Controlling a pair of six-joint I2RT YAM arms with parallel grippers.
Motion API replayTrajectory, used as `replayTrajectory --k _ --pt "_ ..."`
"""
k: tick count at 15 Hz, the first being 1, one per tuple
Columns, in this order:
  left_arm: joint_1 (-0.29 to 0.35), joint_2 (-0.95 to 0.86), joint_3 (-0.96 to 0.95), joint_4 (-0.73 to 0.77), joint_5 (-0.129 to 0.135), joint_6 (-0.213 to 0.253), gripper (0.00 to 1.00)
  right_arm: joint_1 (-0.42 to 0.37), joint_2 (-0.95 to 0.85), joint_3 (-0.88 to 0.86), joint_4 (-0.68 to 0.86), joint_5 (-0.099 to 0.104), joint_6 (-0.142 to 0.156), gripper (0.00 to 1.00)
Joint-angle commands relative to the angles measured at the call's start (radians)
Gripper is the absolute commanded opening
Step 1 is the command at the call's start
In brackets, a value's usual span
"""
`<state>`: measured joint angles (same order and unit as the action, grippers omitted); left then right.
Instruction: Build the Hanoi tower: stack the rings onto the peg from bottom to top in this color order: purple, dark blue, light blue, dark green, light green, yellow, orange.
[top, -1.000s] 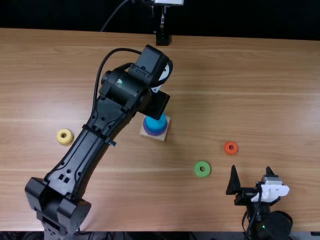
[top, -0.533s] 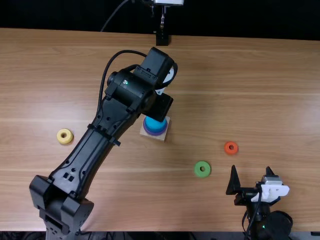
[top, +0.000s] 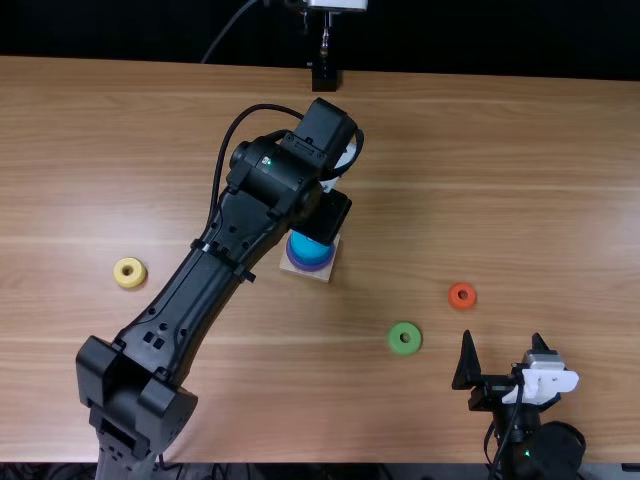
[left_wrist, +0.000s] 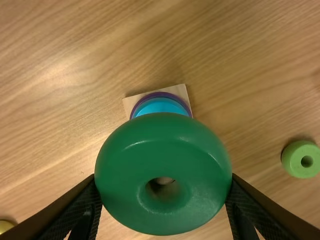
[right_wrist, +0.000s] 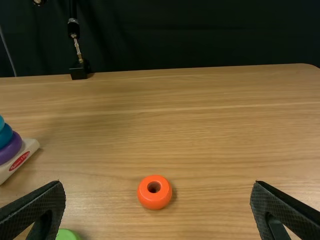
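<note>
My left gripper (top: 322, 215) hangs above the far side of the wooden base (top: 322, 276) in the top view. In the left wrist view my left gripper (left_wrist: 163, 186) is shut on the dark green ring (left_wrist: 162, 135), which partly covers the base's stack. Stacked there are the purple ring (right_wrist: 12, 148), dark blue ring (right_wrist: 4, 135) and light blue ring (top: 310, 246); the peg is hidden. My right gripper (top: 503, 338) is open at the near right; in the right wrist view this gripper (right_wrist: 158, 183) has nothing between its fingers.
A light green ring (top: 405, 349) lies right of the base, nearer the table's front edge. The orange ring (top: 454, 298) is farther right, beyond the right gripper. Left of the left arm rests the yellow ring (top: 129, 282). A black stand (top: 325, 76) is at the back edge.
In the top view my left arm has shifted to the right and slightly nearer the front edge, its gripper over the base's far side. The right arm and loose rings stayed put.
</note>
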<state>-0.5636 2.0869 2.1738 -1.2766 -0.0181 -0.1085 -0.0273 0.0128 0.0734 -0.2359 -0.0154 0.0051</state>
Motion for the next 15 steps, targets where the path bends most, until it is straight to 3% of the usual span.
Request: replayTrajectory --k 1,2,3,5,11,15 --pt "-0.009 0.019 0.038 0.001 -0.004 -0.007 0.14 -0.011 -0.013 -0.053 -0.074 -0.003 0.002 1.00" --pt "-0.009 0.019 0.040 0.001 -0.006 -0.006 0.24 -0.011 -0.013 -0.053 -0.074 -0.003 0.002 1.00" --pt "-0.009 0.019 0.040 0.001 -0.006 -0.006 0.44 -0.013 -0.013 -0.053 -0.074 -0.003 0.002 1.00" --pt "-0.007 0.019 0.037 0.001 -0.006 -0.006 1.00 -0.013 -0.013 -0.053 -0.074 -0.003 0.002 1.00" --pt "0.001 0.010 0.030 -0.027 0.000 -0.006 1.00 -0.013 -0.013 -0.053 -0.074 -0.003 0.002 1.00" --pt "0.051 -0.050 0.015 0.095 -0.009 -0.006 1.00 -0.011 -0.013 -0.053 -0.074 -0.003 0.002 1.00"
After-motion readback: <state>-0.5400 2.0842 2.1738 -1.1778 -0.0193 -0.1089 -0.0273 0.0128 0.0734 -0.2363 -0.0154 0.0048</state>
